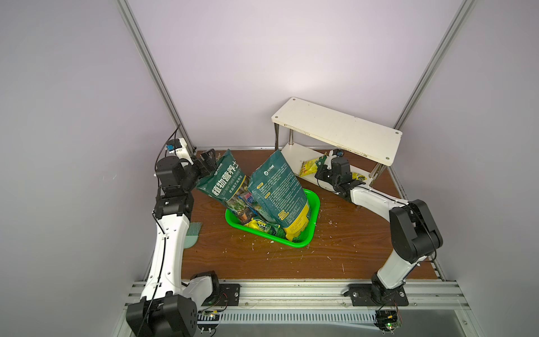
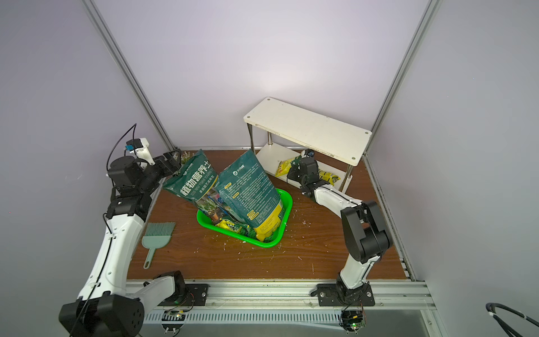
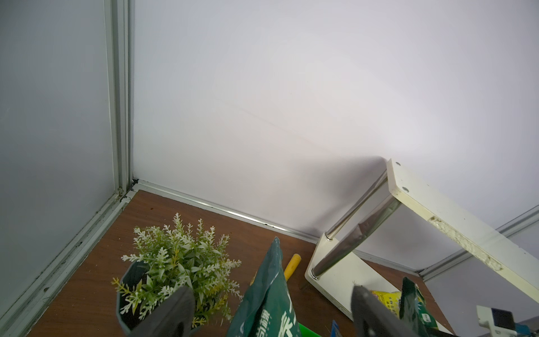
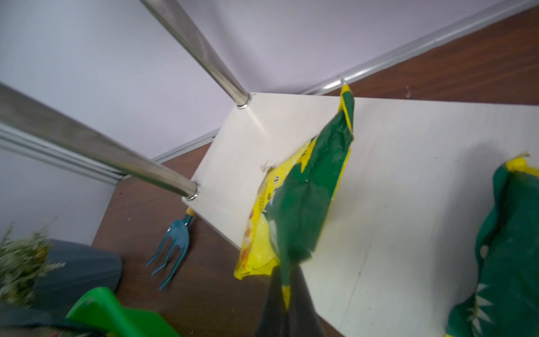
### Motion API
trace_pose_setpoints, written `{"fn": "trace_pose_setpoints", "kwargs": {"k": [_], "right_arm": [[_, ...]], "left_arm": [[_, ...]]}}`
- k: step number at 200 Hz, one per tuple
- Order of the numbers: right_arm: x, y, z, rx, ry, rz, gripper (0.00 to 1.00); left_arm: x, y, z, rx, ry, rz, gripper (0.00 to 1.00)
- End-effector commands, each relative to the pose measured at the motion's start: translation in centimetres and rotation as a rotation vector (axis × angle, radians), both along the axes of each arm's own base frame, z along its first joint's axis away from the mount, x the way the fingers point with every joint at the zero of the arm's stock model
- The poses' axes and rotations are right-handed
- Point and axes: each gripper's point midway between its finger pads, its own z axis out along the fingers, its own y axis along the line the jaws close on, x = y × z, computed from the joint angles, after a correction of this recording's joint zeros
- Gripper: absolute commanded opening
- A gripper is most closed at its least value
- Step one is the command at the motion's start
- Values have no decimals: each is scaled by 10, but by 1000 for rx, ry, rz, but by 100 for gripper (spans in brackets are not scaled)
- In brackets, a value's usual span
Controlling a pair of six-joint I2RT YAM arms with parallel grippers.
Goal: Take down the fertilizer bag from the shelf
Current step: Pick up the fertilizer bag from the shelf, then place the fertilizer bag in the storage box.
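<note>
The shelf (image 1: 338,131) (image 2: 306,128) stands at the back right, two cream boards on shiny legs. A crumpled yellow-and-green fertilizer bag (image 1: 307,169) (image 2: 283,169) (image 4: 303,210) rests on the lower board near its left end, partly lifted. My right gripper (image 1: 320,168) (image 2: 295,168) (image 4: 287,274) reaches under the top board and is shut on that bag's near edge. Another yellow-green bag (image 1: 358,176) (image 4: 510,248) lies further right on the same board. My left gripper (image 1: 208,157) (image 2: 172,156) (image 3: 271,294) is open, its fingers either side of a dark green bag's top corner, not touching it.
A green basket (image 1: 313,210) in the middle holds two tall dark green bags (image 1: 280,189) (image 1: 224,181) and smaller packets. A potted plant (image 3: 175,262) stands in the back left corner. A teal hand fork (image 4: 175,242) lies by the shelf. A green brush (image 2: 157,236) lies at the left.
</note>
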Motion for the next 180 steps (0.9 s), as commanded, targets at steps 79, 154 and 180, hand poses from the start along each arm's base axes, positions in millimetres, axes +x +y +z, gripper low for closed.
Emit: {"fn": "trace_pose_setpoints", "kwargs": {"k": [79, 154, 180], "right_arm": [[-96, 48, 163, -208, -509, 334, 0], [-210, 66, 198, -209, -618, 473, 0], [-248, 78, 190, -151, -627, 600, 0]], "left_arm": [[2, 5, 3, -13, -24, -3, 88], [1, 5, 4, -20, -28, -6, 88], [2, 5, 3, -22, -26, -9, 88]]}}
